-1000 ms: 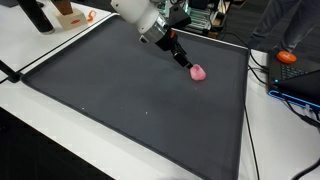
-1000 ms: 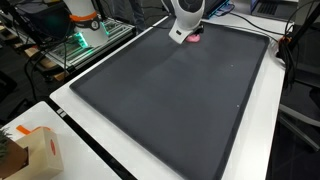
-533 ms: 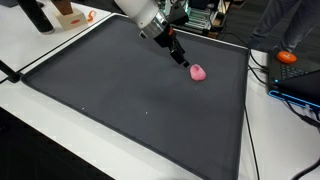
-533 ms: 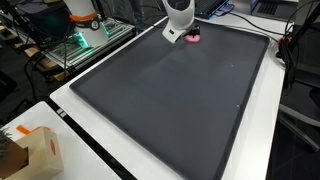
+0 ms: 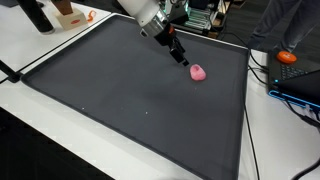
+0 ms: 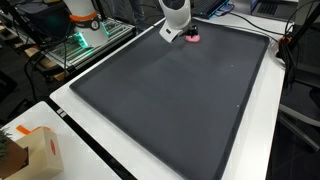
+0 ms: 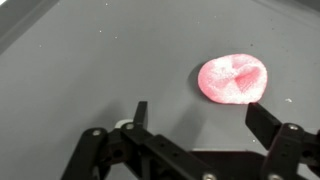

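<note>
A small pink lumpy object (image 5: 198, 72) lies on the dark mat (image 5: 130, 100) near its far edge. It also shows in an exterior view (image 6: 193, 38) and in the wrist view (image 7: 234, 78). My gripper (image 5: 180, 58) hangs just above the mat, a little to the side of the pink object and apart from it. In the wrist view the gripper (image 7: 203, 118) is open and empty, its two dark fingers (image 7: 264, 120) spread wide, with the pink object just beyond the fingertips.
An orange object (image 5: 288, 57) and cables lie off the mat on the white table. A brown cardboard box (image 6: 30, 150) stands near a table corner. Green-lit equipment (image 6: 85, 40) stands behind the mat. A black bottle (image 5: 36, 15) is at the far corner.
My gripper has barely moved beside the pink object, which stays on the mat where it lay.
</note>
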### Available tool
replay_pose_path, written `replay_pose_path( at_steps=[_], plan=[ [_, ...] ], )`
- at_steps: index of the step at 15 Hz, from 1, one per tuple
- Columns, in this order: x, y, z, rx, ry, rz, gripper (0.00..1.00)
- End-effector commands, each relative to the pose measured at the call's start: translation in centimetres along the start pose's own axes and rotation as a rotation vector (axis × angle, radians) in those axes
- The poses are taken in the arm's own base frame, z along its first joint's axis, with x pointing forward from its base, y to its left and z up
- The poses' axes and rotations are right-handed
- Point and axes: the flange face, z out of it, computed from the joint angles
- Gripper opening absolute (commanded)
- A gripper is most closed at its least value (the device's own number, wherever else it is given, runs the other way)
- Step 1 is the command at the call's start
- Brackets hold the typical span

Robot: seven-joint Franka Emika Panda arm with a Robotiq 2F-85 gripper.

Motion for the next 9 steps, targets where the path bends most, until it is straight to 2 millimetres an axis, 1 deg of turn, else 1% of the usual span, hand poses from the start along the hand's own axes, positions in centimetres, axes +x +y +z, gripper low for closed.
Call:
replay_pose_path(
  at_steps=[1,3,7,9],
  plan=[
    [-0.5,0.0,0.0,-0.002,0.017,0.010,1.00],
    [-0.5,-1.0,0.0,-0.016,0.019,-0.010,1.00],
    [-0.7,-3.7,0.0,-0.055,0.033,-0.073,1.00],
    [-0.9,-5.4,0.0,-0.101,0.044,-0.130,1.00]
  ],
)
